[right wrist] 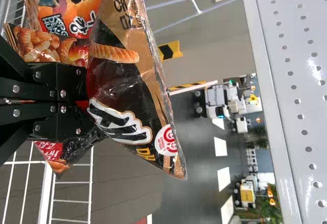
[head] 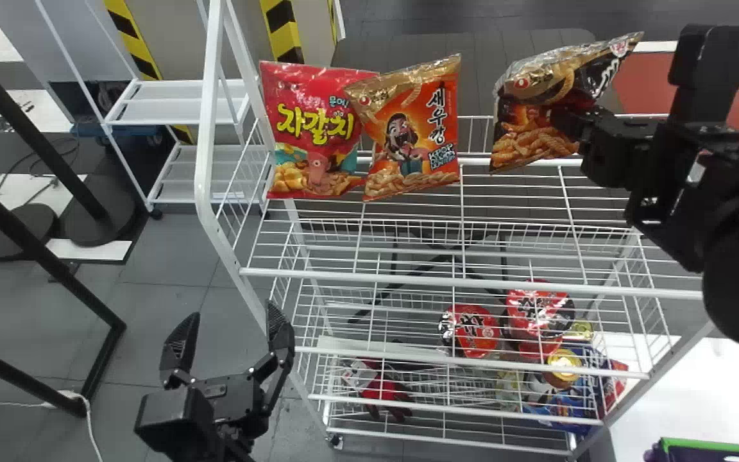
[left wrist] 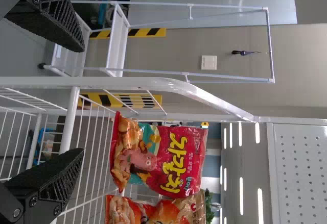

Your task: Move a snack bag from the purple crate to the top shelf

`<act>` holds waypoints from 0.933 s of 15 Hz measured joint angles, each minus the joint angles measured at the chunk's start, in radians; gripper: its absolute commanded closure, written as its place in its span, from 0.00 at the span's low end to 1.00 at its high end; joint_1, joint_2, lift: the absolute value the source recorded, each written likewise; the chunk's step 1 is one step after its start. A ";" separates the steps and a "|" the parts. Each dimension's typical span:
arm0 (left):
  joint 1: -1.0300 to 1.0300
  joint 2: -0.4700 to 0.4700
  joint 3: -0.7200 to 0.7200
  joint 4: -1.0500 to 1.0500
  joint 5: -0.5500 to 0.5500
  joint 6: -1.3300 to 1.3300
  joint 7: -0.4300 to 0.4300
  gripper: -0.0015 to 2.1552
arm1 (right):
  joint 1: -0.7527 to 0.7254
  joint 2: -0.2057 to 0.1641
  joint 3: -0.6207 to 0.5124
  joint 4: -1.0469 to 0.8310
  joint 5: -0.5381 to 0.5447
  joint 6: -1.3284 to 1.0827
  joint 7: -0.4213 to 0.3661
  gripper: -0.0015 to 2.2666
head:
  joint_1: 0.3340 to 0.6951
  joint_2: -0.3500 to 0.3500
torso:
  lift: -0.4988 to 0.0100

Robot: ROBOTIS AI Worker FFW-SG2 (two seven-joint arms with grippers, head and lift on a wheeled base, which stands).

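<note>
At upper right, the right end effector (head: 560,122) pinches the snack bag (head: 531,136); best straightened beside the orange packet (head: 411,131) before release; the left end effector (head: 233,310) is spread.

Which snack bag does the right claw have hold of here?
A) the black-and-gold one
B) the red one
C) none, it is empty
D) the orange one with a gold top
A: the right claw is clamped on the black-and-gold bag, while the red bag and the orange bag stand untouched to its left.
</note>
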 measured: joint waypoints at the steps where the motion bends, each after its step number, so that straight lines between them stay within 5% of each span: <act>1: 0.000 0.000 0.000 0.000 0.000 0.000 0.000 0.06 | 0.014 0.000 0.009 0.010 -0.006 -0.043 -0.023 0.74 | 1.00 0.69 | 0.98; 14: -0.007 0.004 0.003 0.017 0.003 -0.017 0.001 0.06 | 0.079 0.000 0.020 0.213 -0.067 -0.387 -0.108 0.74 | 1.00 0.67 | 0.98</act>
